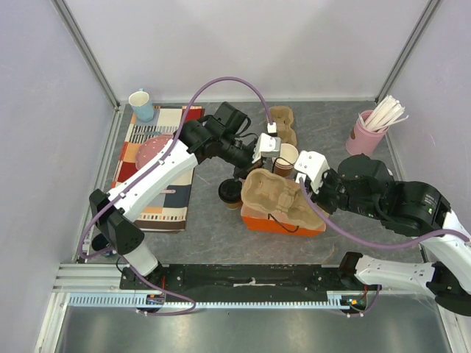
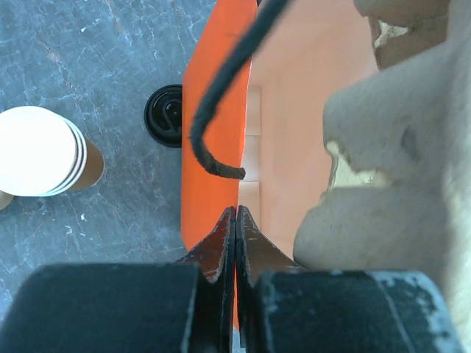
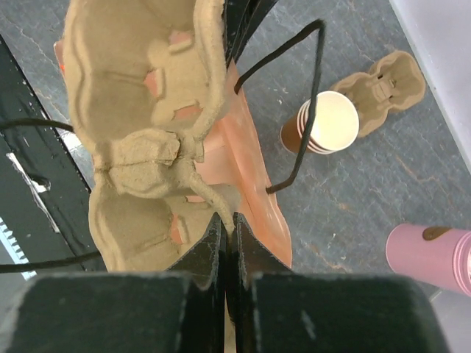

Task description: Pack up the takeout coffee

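Top external view: a grey, marbled table (image 1: 221, 239) is shown, with both arms reaching an orange bag (image 1: 283, 220) at its middle
Takeout coffee (image 1: 229, 191): a small brown paper cup capped by a round black plastic lid; it is stood upright on the table just left of the bag, outside it
Orange bag: thin, smooth walls are seen, with black cord handles (image 2: 215, 92); it is stood open on the table
Cup carrier (image 1: 276, 193): rough beige moulded pulp with rounded wells; it is lodged across the bag's mouth
Left gripper (image 2: 235, 220): the black tapered fingers are pressed together on the bag's thin rim
Right gripper (image 3: 228, 224): the fingers are likewise pinched together on the carrier's edge
Stack of cups (image 1: 285, 158): nested brown paper cups, cream inside and lidless, are set just behind the bag
Second carrier (image 1: 282, 123): the same pulp, laid flat near the back wall
Pink tumbler (image 1: 364, 134): cylindrical, filled with white sticks, at the back right
Mug (image 1: 141, 105): light blue and glossy, placed at the back left beside a striped cloth (image 1: 165, 198)
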